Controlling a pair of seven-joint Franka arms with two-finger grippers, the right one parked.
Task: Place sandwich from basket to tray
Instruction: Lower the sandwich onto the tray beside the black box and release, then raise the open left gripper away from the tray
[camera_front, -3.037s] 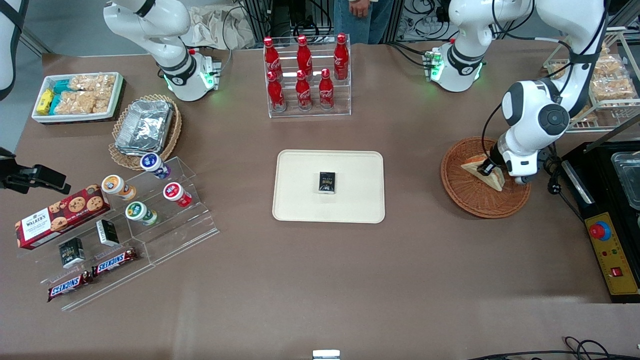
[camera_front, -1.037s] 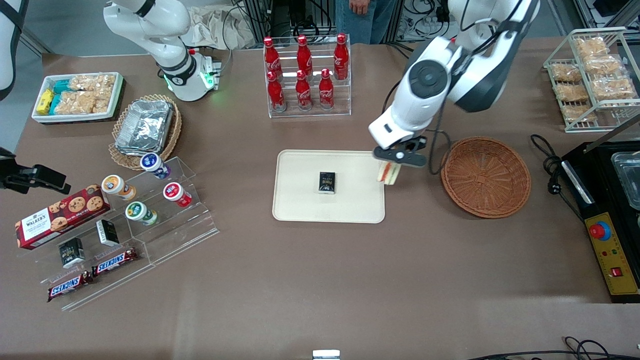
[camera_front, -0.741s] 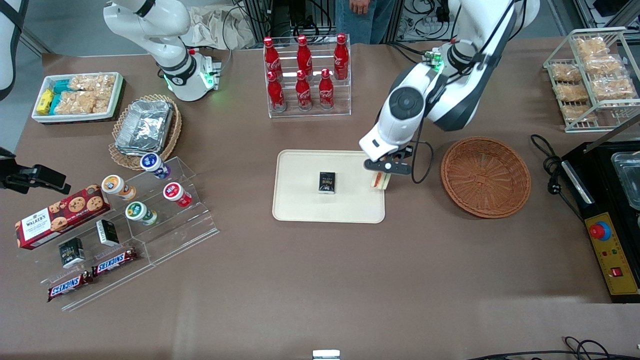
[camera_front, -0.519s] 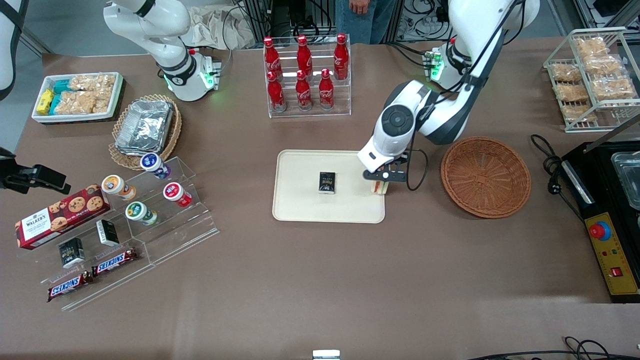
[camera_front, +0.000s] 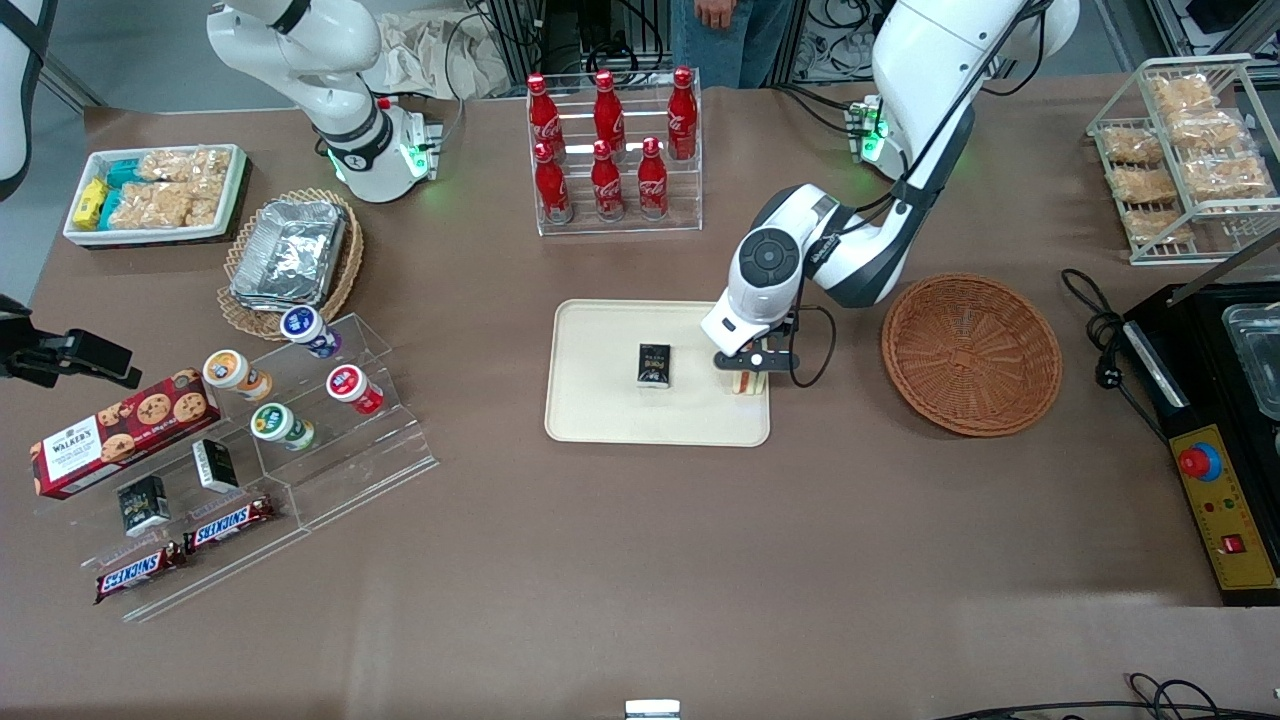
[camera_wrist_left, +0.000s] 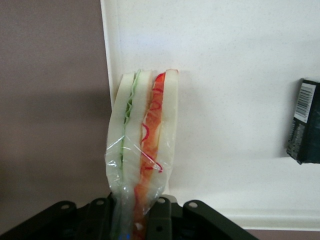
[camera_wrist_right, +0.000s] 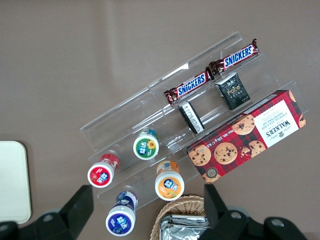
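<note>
My gripper (camera_wrist_left: 135, 220) is clamped on the plastic-wrapped sandwich (camera_wrist_left: 142, 145), white bread with green and red filling, over the tray (camera_front: 600, 415) edge.

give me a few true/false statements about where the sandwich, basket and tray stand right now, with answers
1. The gripper is shut on the sandwich. True.
2. The sandwich lies in the basket. False: nothing lies in the basket; the sandwich is held over the tray, near the tray's edge toward the basket.
3. A small black box lies on the tray. True.
4. The sandwich touches the small black box. False: bare tray shows between them.
5. The sandwich is in a clear wrapper. True: clear film shows around it in the left wrist view.
6. The red bottles stand on the tray. False: they stand in a clear rack farther from the front camera than the tray.
</note>
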